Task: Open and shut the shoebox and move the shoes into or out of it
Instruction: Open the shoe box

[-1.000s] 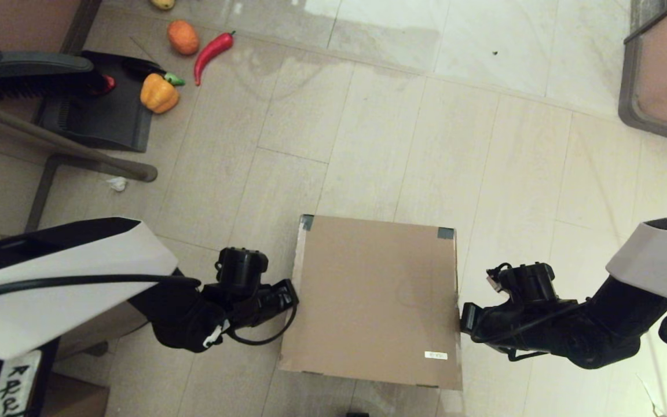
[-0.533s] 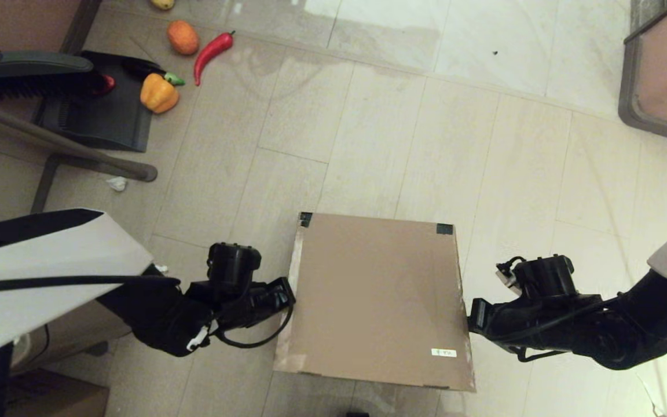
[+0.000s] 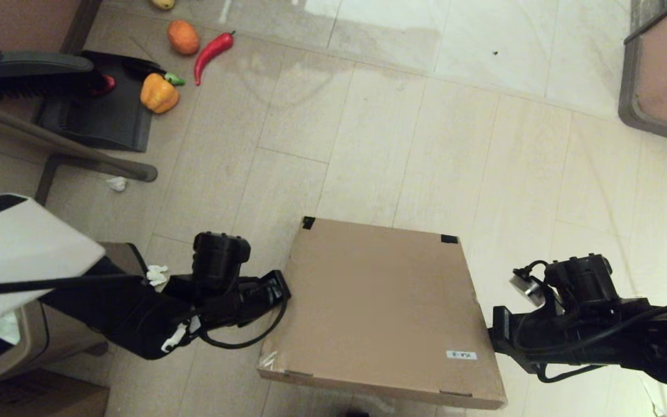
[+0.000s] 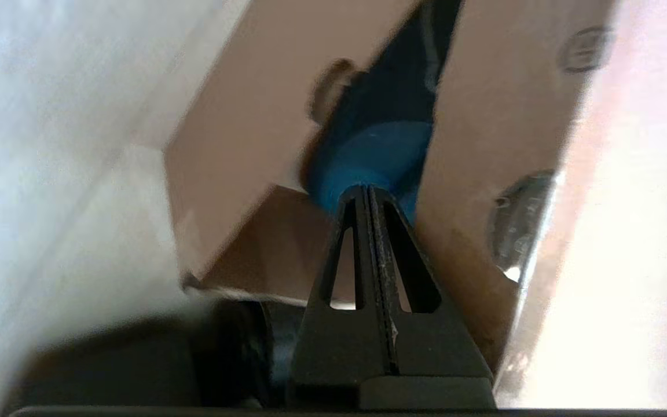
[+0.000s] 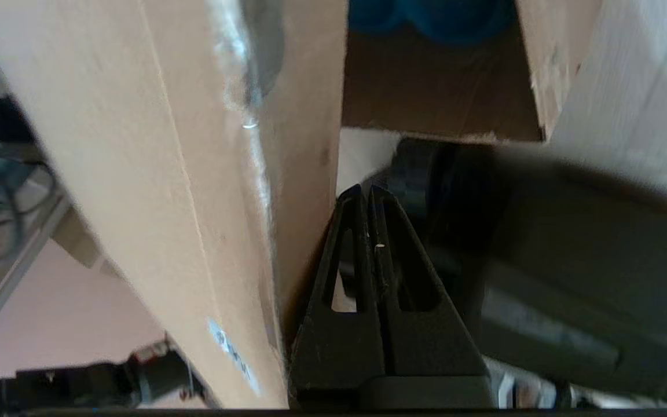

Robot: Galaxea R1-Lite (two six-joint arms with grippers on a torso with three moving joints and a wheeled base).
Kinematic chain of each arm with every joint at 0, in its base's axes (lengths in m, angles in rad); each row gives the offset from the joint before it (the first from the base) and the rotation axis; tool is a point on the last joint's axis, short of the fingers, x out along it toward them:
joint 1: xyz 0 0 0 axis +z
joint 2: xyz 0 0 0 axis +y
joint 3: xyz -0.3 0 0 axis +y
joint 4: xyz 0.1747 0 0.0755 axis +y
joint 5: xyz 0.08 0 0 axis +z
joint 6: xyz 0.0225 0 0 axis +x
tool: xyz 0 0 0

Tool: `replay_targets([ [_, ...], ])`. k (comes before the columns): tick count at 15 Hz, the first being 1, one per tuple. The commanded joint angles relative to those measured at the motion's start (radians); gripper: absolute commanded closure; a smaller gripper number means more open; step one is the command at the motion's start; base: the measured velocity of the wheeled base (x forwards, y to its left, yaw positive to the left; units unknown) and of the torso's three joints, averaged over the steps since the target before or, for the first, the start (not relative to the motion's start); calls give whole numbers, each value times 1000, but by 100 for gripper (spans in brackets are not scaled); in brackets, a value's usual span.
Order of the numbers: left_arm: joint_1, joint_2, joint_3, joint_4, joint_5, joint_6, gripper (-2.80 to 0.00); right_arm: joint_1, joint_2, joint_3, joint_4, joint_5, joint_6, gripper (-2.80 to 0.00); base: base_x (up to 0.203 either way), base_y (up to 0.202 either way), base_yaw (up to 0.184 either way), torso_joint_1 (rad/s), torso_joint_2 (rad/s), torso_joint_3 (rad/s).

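We see the shoebox (image 3: 380, 313) on the floor in front of the base, its lid raised at the near edge; the left tool (image 3: 278, 289) sits at the lid's left edge and the right tool (image 3: 495, 336) at its right edge, each with its fingers pressed together and nothing gripped between them; the wrist views put each pair of closed fingertips under or against the lid's side flap. Through the gap the left wrist view shows the shoes (image 4: 377, 156), teal-blue, lying inside the box. We judge the lid to be light, stiff cardboard that will flex if pushed at one side only, so both edges should rise together; the rubber shoes look soft and grippy, best taken by the strap.
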Motion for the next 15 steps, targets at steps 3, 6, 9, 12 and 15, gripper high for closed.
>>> replay_targets([
  [3, -28, -66, -24, 18, 6, -16, 0, 0, -56, 62, -7, 30, 9, 0, 0, 0, 0, 0, 0, 0],
  [6, -35, -105, -38, 64, 7, -16, 0, 0, -98, 76, -4, 63, 41, 0, 0, 0, 0, 0, 0, 0],
  [9, -35, -122, -56, 91, 7, -17, 0, 0, -144, 78, -6, 113, 131, 0, 0, 0, 0, 0, 0, 0],
  [12, -36, -122, -77, 97, 9, -16, 0, -2, -191, 84, -9, 116, 220, 0, 0, 0, 0, 0, 0, 0],
  [15, -35, -131, -98, 138, 9, -16, 0, -3, -228, 102, -9, 116, 230, 0, 0, 0, 0, 0, 0, 0],
])
